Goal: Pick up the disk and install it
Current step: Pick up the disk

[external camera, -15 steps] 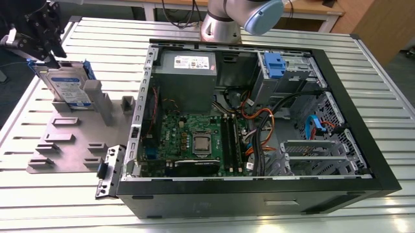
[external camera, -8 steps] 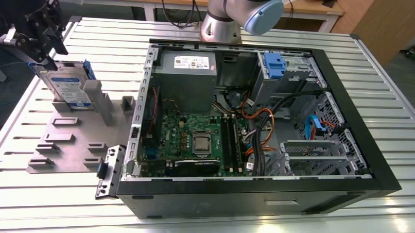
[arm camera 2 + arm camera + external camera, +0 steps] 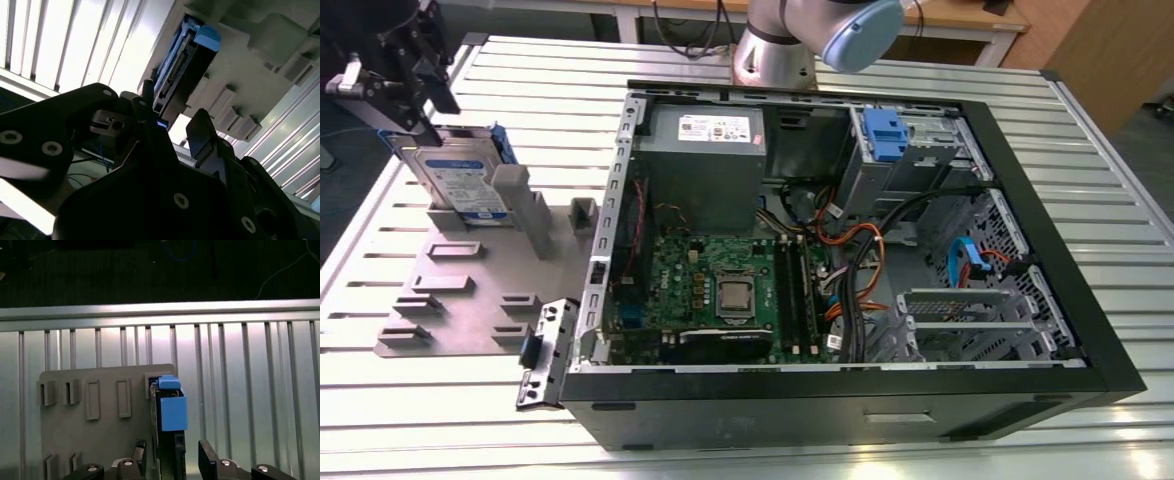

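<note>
The black two-fingered end effector (image 3: 171,452) stands with its fingers apart. They straddle the upper edge of the flat silver hard disk in its blue plastic carrier (image 3: 454,180), and a gap shows on each side in the first wrist view.

The disk stands on edge in a slot of the grey slotted fixture plate (image 3: 467,290), near the edge of the ribbed aluminium table (image 3: 454,420) at the exterior view's left.

It looks stiff, dense for its size and smooth-faced, so it could slip, and it would likely suffer from a knock. The two broad metal faces near mid-length seem the best hold, rather than the springy blue rails.

The open black computer case (image 3: 854,400) lies just beside the plate.
</note>
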Controlling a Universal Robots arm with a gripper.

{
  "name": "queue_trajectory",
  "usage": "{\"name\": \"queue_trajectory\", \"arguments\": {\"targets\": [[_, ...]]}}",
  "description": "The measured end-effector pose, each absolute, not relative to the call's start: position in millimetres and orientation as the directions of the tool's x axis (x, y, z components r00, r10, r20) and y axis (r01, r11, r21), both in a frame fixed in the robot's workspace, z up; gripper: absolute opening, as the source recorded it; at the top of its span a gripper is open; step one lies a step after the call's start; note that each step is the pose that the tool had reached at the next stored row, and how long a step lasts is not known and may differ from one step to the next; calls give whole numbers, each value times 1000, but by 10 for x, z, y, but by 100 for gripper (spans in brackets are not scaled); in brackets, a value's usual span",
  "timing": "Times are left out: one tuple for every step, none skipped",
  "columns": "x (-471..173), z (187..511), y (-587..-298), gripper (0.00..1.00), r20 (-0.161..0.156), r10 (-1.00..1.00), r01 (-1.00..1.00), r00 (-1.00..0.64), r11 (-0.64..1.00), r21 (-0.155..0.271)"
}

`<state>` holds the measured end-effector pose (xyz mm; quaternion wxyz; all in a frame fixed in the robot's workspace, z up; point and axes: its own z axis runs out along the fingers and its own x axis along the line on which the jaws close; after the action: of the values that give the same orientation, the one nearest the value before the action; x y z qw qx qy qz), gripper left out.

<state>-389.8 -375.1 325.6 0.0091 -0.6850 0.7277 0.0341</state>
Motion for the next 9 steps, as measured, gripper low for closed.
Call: {"name": "queue_trajectory", "arguments": {"targets": [[-3900, 3240, -3740, 53, -60, -997, -998, -56, 54, 36], [-3901, 3223, -3728, 53, -60, -997, -998, -50, 48, 35], [-3902, 3209, -3719, 53, -60, -997, -999, -44, 42, 34], [-3904, 3201, -3714, 53, -60, -997, -999, -39, 37, 34], [-3906, 3197, -3714, 53, -57, -998, -999, -34, 32, 34], [-3908, 3195, -3714, 53, -53, -998, -999, -29, 27, 34], [-3908, 3192, -3714, 53, -48, -999, -999, -23, 21, 34], [-3908, 3187, -3715, 53, -46, -999, -999, -15, 14, 34], [-3908, 3179, -3715, 53, -44, -999, -999, -5, 3, 34]]}}
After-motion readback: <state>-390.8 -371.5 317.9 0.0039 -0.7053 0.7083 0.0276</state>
